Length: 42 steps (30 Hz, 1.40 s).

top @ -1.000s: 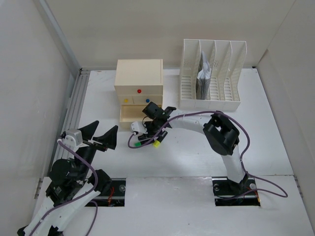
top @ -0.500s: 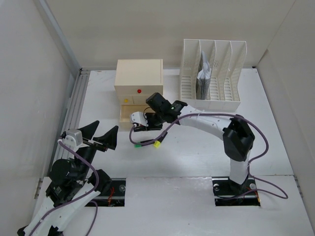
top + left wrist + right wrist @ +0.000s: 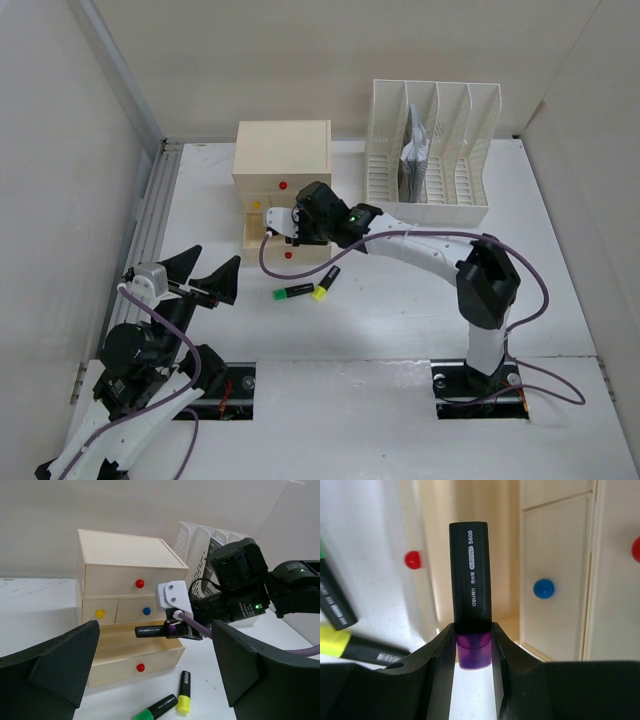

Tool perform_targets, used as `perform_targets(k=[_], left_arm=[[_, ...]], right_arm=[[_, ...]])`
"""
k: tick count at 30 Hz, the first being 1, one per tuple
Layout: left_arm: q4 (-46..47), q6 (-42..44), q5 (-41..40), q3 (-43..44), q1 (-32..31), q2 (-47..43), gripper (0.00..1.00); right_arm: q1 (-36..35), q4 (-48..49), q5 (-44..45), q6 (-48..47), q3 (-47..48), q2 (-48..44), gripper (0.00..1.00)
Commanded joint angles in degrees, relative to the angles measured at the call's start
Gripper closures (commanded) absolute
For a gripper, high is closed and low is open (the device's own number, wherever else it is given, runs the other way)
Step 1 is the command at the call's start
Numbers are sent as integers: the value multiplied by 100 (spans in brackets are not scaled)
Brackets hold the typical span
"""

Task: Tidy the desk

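Observation:
My right gripper is shut on the purple cap end of a black highlighter. It holds the highlighter level over the open bottom drawer of the beige drawer box. In the top view the right gripper hovers at the drawer's front. Two more highlighters lie on the white desk in front of the drawer: a green-capped one and a yellow-capped one. Well apart at the near left, my left gripper stands open with nothing in it.
A white slotted file rack with papers in one slot stands at the back right. A grey metal rail runs along the desk's left edge. White walls close in the sides and back. The box's upper drawers are shut.
My right gripper has lifted the purple-capped highlighter from beside the other two and carried it back, over the open drawer. The left arm has not moved.

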<state>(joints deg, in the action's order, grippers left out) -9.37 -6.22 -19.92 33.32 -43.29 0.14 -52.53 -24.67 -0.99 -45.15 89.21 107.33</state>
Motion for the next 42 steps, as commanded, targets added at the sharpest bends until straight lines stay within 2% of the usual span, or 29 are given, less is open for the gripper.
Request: perform_targets(k=[1, 6, 8, 13, 15, 17, 18, 20, 22, 23, 25, 28, 42], left_arm=[[286, 77, 50, -19, 13, -1016, 8], [286, 77, 50, -19, 13, -1016, 8], [286, 77, 50, -19, 13, -1016, 8], [286, 77, 50, -19, 13, -1016, 8], [286, 77, 50, -19, 13, -1016, 8], [286, 77, 50, -19, 13, -1016, 8], [286, 77, 50, -19, 13, -1016, 8], [286, 77, 50, -19, 13, -1016, 8], [286, 77, 50, -19, 13, -1016, 8], [286, 77, 50, -19, 13, -1016, 9], [286, 77, 50, -19, 13, -1016, 9], [286, 77, 50, -19, 13, -1016, 9], [286, 77, 50, -19, 13, -1016, 9]], right_arm=[[-3, 489, 775, 208, 167, 209, 86], [-3, 542, 829, 260, 167, 271, 58], [-3, 629, 890, 261, 106, 271, 53], [-3, 822, 767, 313, -70, 86, 51], [-3, 823, 410, 366, -70, -62, 51], [-3, 631, -135, 201, -123, -168, 67], [-3, 386, -1008, 51, -123, -168, 73], [-3, -437, -1856, -474, 87, -107, 81], [-3, -1273, -3066, -985, 350, 182, 81], [-3, -2061, -3352, -1188, 499, 331, 77], [-3, -2751, -3870, -1803, 904, 769, 73], [-3, -2868, -3821, -1805, 905, 974, 67], [-3, -1349, -2802, -567, 422, 1168, 60]])
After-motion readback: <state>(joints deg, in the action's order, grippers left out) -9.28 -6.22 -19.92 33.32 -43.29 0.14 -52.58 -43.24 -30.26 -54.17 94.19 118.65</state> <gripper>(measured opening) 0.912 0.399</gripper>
